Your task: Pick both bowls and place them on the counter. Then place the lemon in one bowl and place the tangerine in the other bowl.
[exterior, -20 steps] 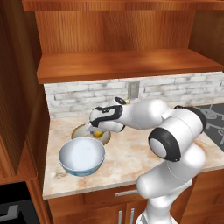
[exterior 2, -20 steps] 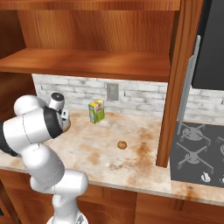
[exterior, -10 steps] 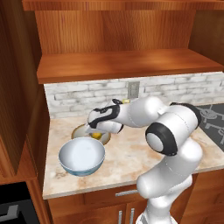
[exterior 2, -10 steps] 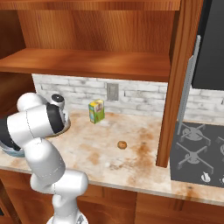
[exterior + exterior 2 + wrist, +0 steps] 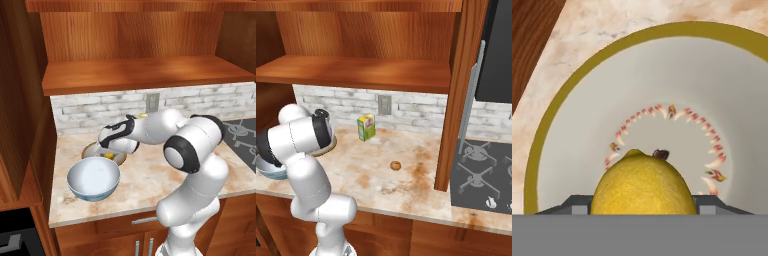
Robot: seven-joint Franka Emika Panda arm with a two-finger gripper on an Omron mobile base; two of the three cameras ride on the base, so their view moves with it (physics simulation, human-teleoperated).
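Clamped between the two dark fingertips of the gripper (image 5: 643,210) at the bottom centre of the hand view sits the lemon (image 5: 643,183), its bright yellow skin touching both tips, so the jaws are closed on the fruit. Directly beneath it lies the shallow tan-rimmed bowl (image 5: 557,117), whose greyish-white inside carries a ring of small red and yellow marks; whether the lemon touches the bowl's floor cannot be told. Beige marbled counter (image 5: 607,22) shows along the top of that view, with a strip of wood in the upper left corner. In the left base view the gripper (image 5: 107,150) is at centre left, above the shallow bowl (image 5: 90,149), where a spot of yellow lemon (image 5: 108,156) shows. Just in front of it, toward the lower left, stands the deeper white bowl (image 5: 93,180) on the counter (image 5: 150,175). In the right base view the tangerine (image 5: 396,165) rests on the counter (image 5: 371,175) near the middle of the frame, well apart from both bowls, and a yellow-green carton (image 5: 366,127) stands upright near the brick backsplash.
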